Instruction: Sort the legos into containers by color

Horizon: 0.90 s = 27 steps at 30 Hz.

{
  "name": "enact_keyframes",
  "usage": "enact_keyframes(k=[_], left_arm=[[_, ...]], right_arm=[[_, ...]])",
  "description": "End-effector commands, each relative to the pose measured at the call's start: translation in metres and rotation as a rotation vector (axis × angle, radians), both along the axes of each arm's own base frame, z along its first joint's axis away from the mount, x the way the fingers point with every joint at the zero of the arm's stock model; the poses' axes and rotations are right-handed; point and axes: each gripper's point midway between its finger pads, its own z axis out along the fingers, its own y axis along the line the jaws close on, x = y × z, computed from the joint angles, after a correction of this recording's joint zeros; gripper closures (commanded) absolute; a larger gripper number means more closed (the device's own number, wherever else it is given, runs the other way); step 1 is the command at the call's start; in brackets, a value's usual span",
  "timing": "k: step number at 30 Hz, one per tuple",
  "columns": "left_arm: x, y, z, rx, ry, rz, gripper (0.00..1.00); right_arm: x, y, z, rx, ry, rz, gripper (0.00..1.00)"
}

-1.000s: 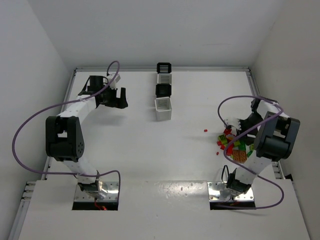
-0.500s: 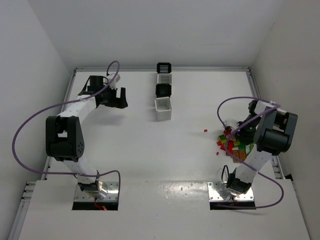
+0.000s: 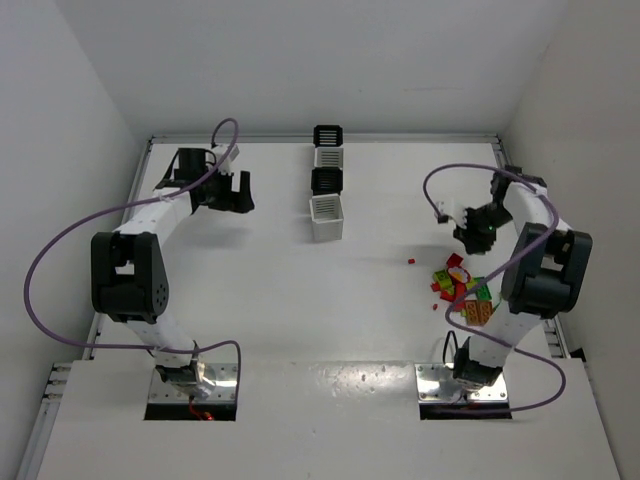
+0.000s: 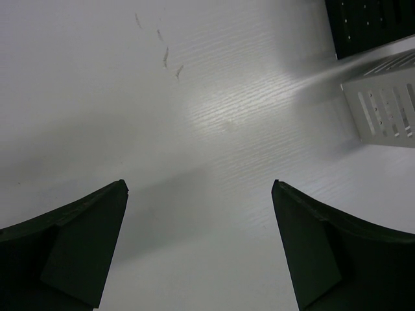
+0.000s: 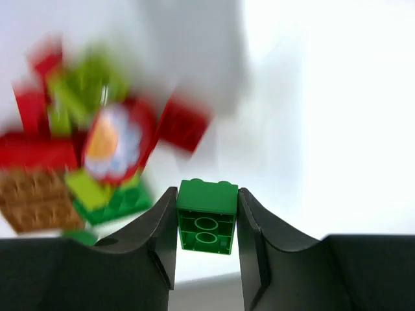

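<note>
A: White table [image 3: 280,300] from edge to edge. What sits far left?
B: That's the left gripper [image 3: 232,192], near the left edge and toward the back. Its jaws are wide apart with nothing between them. Bare board runs from it across to the containers [image 3: 326,180].
A: And those?
B: Four in a row, from the back edge toward the middle: black, white, black, white, set end to end. There is open board on both sides.
A: Right side?
B: One loose red piece [image 3: 411,261] lies apart from the legos [image 3: 463,290], a heap close to the right edge. The right gripper [image 5: 207,201] hangs just behind the heap. Its jaws are clamped on the two sides of a green brick [image 5: 207,215], held clear of the pile.
</note>
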Motion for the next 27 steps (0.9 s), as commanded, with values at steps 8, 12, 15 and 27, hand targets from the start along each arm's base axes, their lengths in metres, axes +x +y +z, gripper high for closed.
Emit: enact_keyframes(k=[8,12,15,27], left_arm=[[0.030,0.001,0.049,-0.007,-0.130,0.043,0.00],[0.033,0.008,0.055,-0.007,-0.134,0.079,0.00],[0.030,0.013,0.051,-0.013,-0.107,0.107,0.00],[0.012,0.031,0.040,0.041,-0.064,0.152,0.00]], right_arm=[[0.220,0.188,0.158,0.758,-0.339,-0.461,0.99],[0.283,0.253,0.209,1.048,-0.414,-0.533,1.00],[0.319,0.292,0.220,1.166,-0.453,-0.543,1.00],[0.373,0.366,0.184,1.315,-0.603,-0.530,1.00]])
